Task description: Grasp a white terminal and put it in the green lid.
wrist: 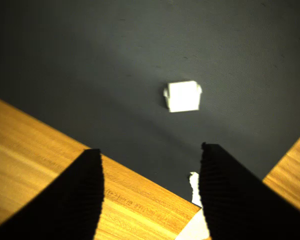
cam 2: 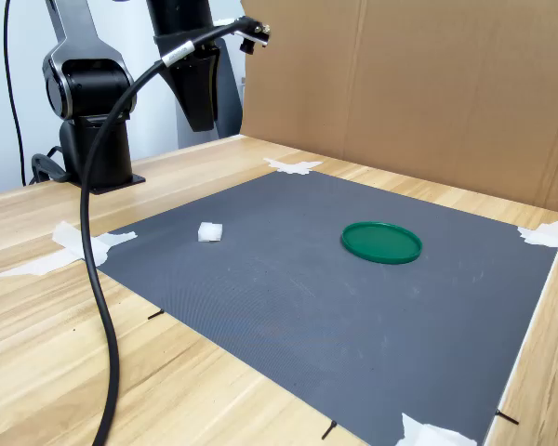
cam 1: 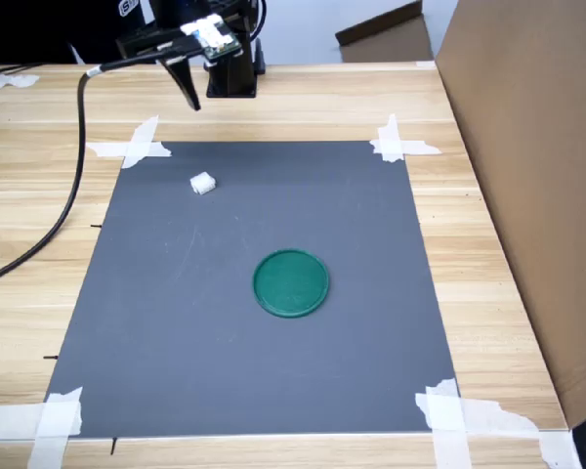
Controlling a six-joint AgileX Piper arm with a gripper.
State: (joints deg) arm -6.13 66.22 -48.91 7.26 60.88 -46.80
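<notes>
The white terminal [cam 1: 203, 183] lies on the grey mat [cam 1: 176, 342] near its taped corner, well apart from the green lid [cam 1: 290, 283]; judged light, rigid, smooth plastic, best pinched across its flat opposite faces. The lid is a flat round disc with a low rim. The gripper [wrist: 150, 195] hangs above the mat's edge, jaws apart and empty.

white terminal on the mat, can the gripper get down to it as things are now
Probably yes. The white terminal lies alone on the grey mat, well apart from the green lid. The gripper hangs above with jaws spread, and nothing stands between them.
</notes>
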